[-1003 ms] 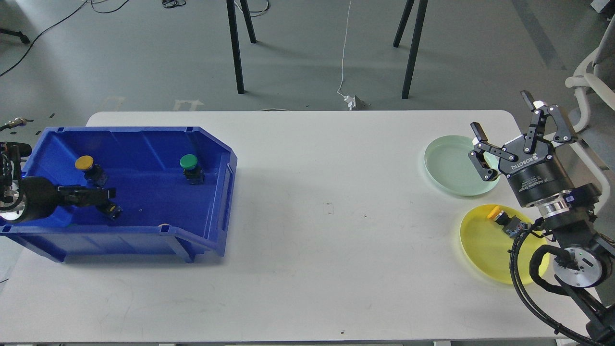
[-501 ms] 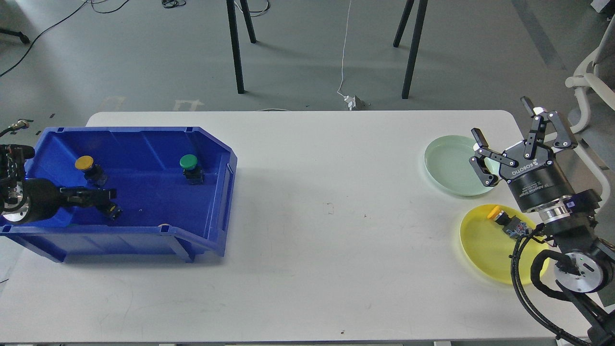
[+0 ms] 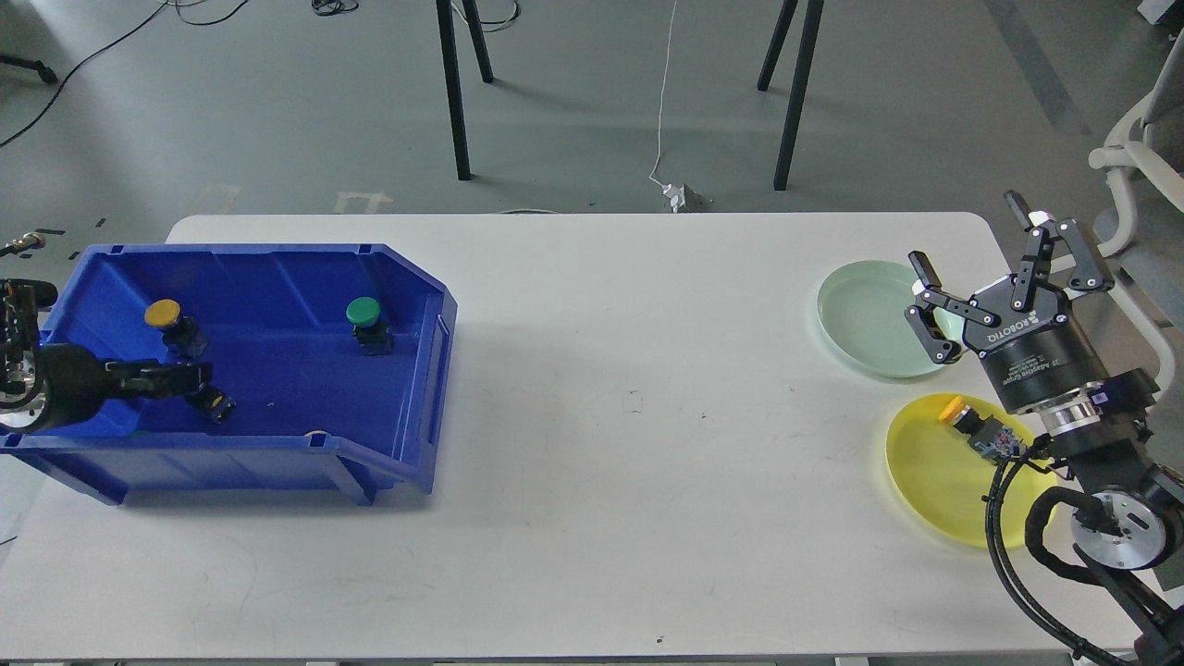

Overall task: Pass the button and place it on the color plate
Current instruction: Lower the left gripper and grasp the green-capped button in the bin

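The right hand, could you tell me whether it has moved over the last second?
Yes, slightly. The right hand, open and empty, has drifted only a little, still at the green plate's right edge.

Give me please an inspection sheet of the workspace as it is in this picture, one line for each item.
Surface: white table, a few small dark marks.
Job's things: blue bin at left holds a yellow button, a green button and a small dark part; the yellow plate holds one yellow-capped button; the green plate holds nothing.
Clutter: nothing seen.
Grippers: left tool inside the bin near the small dark part, fingers not distinguishable; right tool open, holding nothing, at the green plate's right edge.
Cables: black cable loops on the right arm; white cord on the floor.
Surroundings: grey floor, black stand legs, chair at right.
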### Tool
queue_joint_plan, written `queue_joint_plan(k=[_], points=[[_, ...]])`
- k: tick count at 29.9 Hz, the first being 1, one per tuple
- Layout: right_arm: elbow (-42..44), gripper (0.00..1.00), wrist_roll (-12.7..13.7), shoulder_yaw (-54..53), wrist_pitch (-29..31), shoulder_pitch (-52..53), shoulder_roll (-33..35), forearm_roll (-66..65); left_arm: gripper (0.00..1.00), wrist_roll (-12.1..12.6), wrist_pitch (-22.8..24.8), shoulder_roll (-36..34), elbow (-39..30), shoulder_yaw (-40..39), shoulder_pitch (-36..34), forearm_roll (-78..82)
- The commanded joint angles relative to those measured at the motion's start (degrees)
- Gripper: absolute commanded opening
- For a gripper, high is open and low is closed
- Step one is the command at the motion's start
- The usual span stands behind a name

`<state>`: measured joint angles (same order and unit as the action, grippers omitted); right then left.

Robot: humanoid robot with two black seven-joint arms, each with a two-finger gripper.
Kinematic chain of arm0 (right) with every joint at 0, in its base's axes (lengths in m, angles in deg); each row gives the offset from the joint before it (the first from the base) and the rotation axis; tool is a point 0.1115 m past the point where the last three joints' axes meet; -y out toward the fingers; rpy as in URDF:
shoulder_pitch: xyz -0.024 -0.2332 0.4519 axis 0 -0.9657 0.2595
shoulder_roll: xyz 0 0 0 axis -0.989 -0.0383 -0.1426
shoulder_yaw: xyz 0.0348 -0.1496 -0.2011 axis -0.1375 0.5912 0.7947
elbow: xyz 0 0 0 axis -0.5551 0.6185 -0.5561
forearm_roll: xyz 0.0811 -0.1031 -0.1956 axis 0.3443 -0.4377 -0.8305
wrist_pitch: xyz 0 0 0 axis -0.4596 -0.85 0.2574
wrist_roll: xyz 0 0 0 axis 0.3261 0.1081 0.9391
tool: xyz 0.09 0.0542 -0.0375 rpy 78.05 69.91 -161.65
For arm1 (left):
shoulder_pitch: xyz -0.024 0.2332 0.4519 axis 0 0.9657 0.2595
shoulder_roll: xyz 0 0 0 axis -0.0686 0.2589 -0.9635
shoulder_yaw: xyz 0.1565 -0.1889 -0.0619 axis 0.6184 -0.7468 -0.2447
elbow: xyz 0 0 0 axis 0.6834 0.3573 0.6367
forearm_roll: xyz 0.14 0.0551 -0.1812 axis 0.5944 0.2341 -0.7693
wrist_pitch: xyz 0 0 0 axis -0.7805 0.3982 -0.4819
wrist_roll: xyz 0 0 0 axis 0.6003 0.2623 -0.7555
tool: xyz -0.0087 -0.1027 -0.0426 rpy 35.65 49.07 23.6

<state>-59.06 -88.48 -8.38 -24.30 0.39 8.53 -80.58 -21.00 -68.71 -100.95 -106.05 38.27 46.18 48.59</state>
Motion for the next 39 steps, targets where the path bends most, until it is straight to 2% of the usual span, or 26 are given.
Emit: queue_joint_plan(k=[1,7,14,17,23,29,39], points=[[0.0,0.96,0.0,0.0,0.0,0.0,0.0,0.0,0.7,0.0,-1.0,0.8,1.1,0.0,0.1,0.1],[0.0,0.96,0.0,0.0,0.0,-0.4,0.1,0.0,0.69,0.0,-1.2,0.8,1.3,3.9,-0.5,-0.3],[0.0,0.96,0.0,0.0,0.0,-0.7,0.1,0.0,0.68,0.0,-1.2,0.8,1.3,4.0,-0.5,-0.4],[0.0,0.96,0.0,0.0,0.0,-0.8,0.1,0.0,0.65,0.0,-1.2,0.9,1.3,4.0,-0.6,-0.5],[0.0,0.96,0.0,-0.1,0.0,-1.1,0.2,0.0,0.5,0.0,-1.3,0.9,1.3,3.9,-0.7,-0.6],[0.0,0.96,0.0,-0.2,0.0,-1.3,0.2,0.0,0.27,0.0,-2.1,0.9,1.3,3.9,-0.8,-0.6],[0.2,0.96,0.0,-0.2,0.0,-1.3,0.1,0.0,0.23,0.0,-1.8,0.8,0.6,3.2,-2.1,-1.3]])
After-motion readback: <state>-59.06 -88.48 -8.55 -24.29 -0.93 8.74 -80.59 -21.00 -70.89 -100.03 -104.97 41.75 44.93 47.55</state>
